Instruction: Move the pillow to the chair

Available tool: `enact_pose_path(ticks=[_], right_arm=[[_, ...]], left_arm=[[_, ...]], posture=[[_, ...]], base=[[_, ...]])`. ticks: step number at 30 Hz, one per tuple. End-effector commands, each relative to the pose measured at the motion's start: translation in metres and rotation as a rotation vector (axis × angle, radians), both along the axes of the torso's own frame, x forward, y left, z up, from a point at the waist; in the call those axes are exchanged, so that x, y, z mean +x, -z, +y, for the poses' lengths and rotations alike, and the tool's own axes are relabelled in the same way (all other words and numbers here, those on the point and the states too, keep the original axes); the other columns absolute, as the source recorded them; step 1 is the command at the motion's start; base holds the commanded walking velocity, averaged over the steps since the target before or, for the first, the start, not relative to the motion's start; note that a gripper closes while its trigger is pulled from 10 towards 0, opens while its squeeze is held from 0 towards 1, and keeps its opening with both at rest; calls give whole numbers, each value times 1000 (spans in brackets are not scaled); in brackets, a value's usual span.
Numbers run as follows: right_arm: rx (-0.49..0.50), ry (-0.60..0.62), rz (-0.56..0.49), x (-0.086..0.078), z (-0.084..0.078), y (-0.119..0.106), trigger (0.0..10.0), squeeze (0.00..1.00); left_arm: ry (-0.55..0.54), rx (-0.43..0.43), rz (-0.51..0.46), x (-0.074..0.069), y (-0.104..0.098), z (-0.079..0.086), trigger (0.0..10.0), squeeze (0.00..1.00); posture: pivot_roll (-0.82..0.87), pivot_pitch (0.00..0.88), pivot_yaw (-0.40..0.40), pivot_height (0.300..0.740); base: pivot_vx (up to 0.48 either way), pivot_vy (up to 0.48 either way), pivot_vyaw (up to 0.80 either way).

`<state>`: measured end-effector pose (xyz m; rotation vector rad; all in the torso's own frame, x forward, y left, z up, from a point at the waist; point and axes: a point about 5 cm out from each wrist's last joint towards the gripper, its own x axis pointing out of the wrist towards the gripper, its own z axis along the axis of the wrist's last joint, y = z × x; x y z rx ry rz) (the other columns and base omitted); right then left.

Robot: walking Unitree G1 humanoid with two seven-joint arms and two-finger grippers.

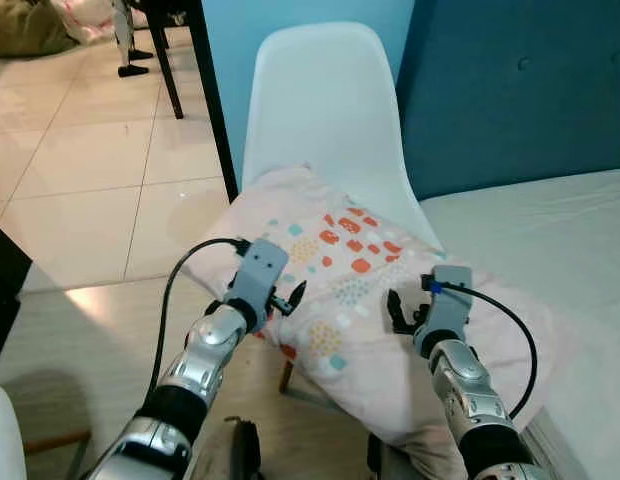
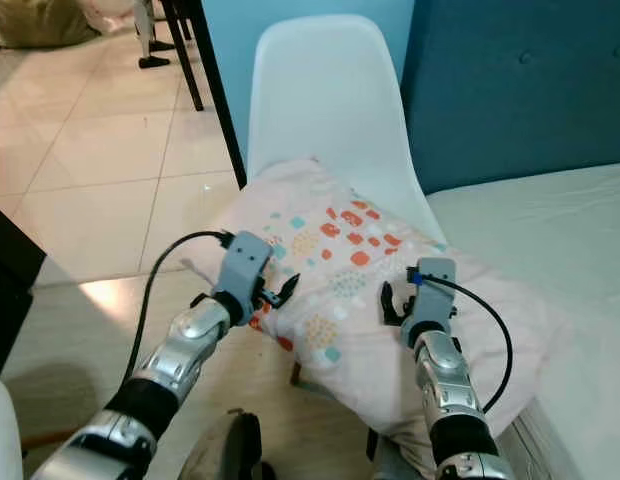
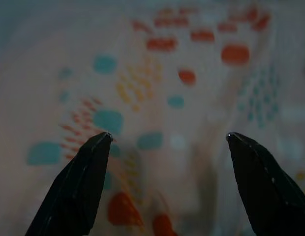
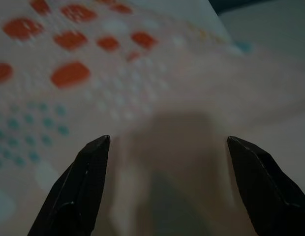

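Left eye view: the pillow [image 1: 355, 290], pale pink with orange and teal patches, lies across the seat of the white chair [image 1: 325, 110], its near right corner overhanging toward the bed [image 1: 550, 230] that stands just beside the chair. The left pincer [image 1: 290, 298] sits at the pillow's near left edge and the right pincer [image 1: 398, 310] over its near right part; judged from this, the pillow looks delivered and both arms are placed to let go or to settle it. A dark table leg [image 1: 212, 100] stands on the tiled floor [image 1: 80, 200] left of the chair. Right eye view: the same arrangement, with the pillow covering the seat and its overhang resting on the bed edge, which likely steadies it. Left wrist view: the two black fingers [image 3: 78, 187] stand wide apart, with printed fabric beyond them and nothing between. Right wrist view: the fingers [image 4: 83, 182] are likewise spread wide over plain pink cloth, gripping nothing.
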<state>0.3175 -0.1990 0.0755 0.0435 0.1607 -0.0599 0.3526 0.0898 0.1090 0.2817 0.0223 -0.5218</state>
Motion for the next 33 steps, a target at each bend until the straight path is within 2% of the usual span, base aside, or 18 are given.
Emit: enact_pose_path(ticks=[1,3,6,12,15,19,28,33], right_arm=[[0,8,33,-8,-1,6,10000,0],[-7,26,24,-15,-7,3,10000,0],[-12,43,10,-22,-14,-3,10000,0],[-13,52,-12,-31,-17,-13,10000,0],[-5,40,-20,-38,-11,-22,10000,0],[0,30,-25,-41,-7,-27,10000,0],[30,-8,-42,-51,6,-43,10000,0],[40,1,23,-50,8,-40,10000,0]], left_arm=[[29,35,44,-1,9,0,10000,0],[61,41,51,3,5,-4,10000,0],[80,59,43,7,-1,-8,10000,0],[61,54,22,15,-12,-11,10000,0],[53,41,18,20,-17,-14,10000,0],[48,41,27,21,-18,-16,10000,0],[7,90,49,22,-13,-21,10000,0],[-19,75,19,26,-22,-23,10000,0]], posture=[[-24,303,28,624],[-51,349,40,624],[-63,368,46,624],[-83,402,49,624],[-96,443,46,624],[-99,456,45,624],[-121,494,47,624],[-123,496,49,609]], base=[[0,0,0],[0,0,0],[0,0,0],[0,0,0],[0,0,0],[0,0,0],[0,0,0],[0,0,0]])
